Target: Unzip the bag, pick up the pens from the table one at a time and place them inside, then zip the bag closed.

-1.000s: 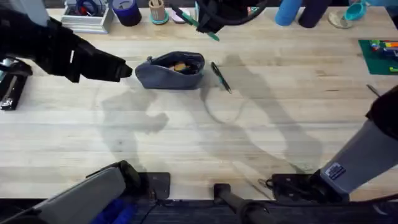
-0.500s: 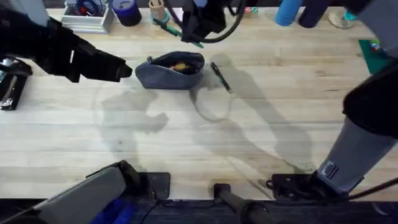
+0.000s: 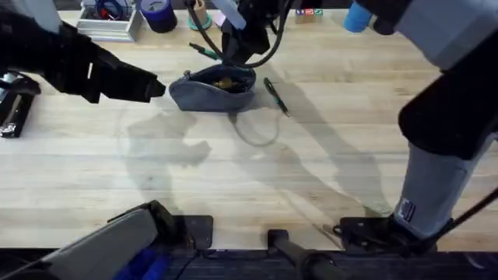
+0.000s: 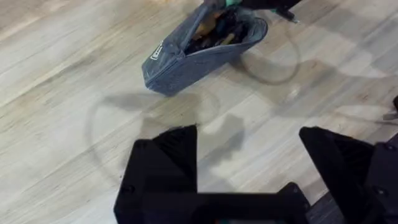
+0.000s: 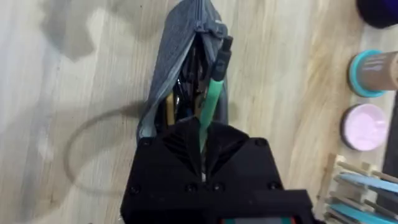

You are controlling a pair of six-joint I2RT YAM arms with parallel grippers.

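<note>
The blue-grey bag (image 3: pixel 212 89) lies unzipped on the table (image 3: pixel 233 179), several items showing inside it. My right gripper (image 3: pixel 243 48) hangs over its open top, shut on the green pen (image 5: pixel 212 98), which slants above the bag (image 5: pixel 176 68) opening; the pen's dark end (image 3: pixel 202 51) sticks out to the left. The black pen (image 3: pixel 276 96) lies on the wood just right of the bag. My left gripper (image 3: pixel 158 87) stands open a short way left of the bag (image 4: pixel 205 53), with nothing between its fingers (image 4: pixel 166 155).
Along the back edge stand a dark-blue cup (image 3: pixel 159 14), a white tray (image 3: pixel 109 25), a holder of wooden sticks (image 3: pixel 197 14) and a blue cylinder (image 3: pixel 360 14). A black device (image 3: pixel 15 101) lies at the far left. The right arm's column (image 3: pixel 436 171) rises at lower right.
The right arm has swung left and down with the green pen, from behind the bag to over its opening. The left arm and the black pen have not moved.
</note>
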